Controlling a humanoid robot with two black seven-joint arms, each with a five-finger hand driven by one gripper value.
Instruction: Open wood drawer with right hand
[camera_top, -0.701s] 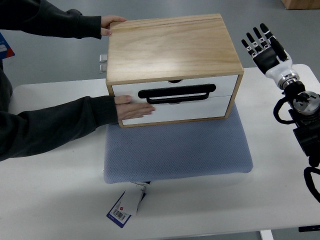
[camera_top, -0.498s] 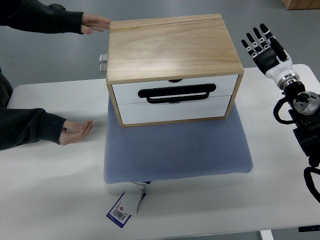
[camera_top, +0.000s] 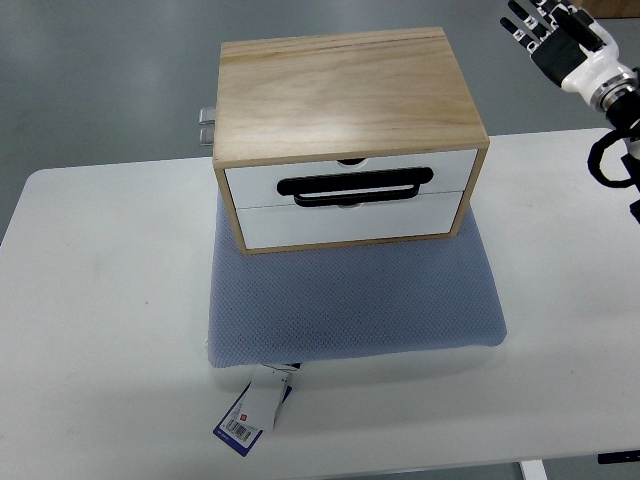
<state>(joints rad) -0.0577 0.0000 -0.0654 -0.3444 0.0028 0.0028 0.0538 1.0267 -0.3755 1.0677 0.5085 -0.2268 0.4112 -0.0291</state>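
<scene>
Wood makes up the one drawer box (camera_top: 345, 105), which sits on the far half of a single blue-grey cushion (camera_top: 355, 300) at the middle of the white table (camera_top: 100, 320), its back reaching toward the table's far edge. Two white drawer fronts face the near edge, one above the other: the upper drawer (camera_top: 350, 170) and the lower drawer (camera_top: 350, 220), both closed flush with the wooden frame. One black handle (camera_top: 355, 186) runs across the upper drawer's front. Two small metal pieces (camera_top: 206, 125) stick out at the box's far left side; what they are cannot be told. One paper tag (camera_top: 250, 410) with a barcode hangs off the cushion's near left corner and lies flat on the table.

One robot hand shows, the right hand (camera_top: 560, 35), raised over the table's far right corner, well apart from the box. Its fingers (camera_top: 528, 22) are extended and released, holding nothing, partly cut by the picture's top edge.
</scene>
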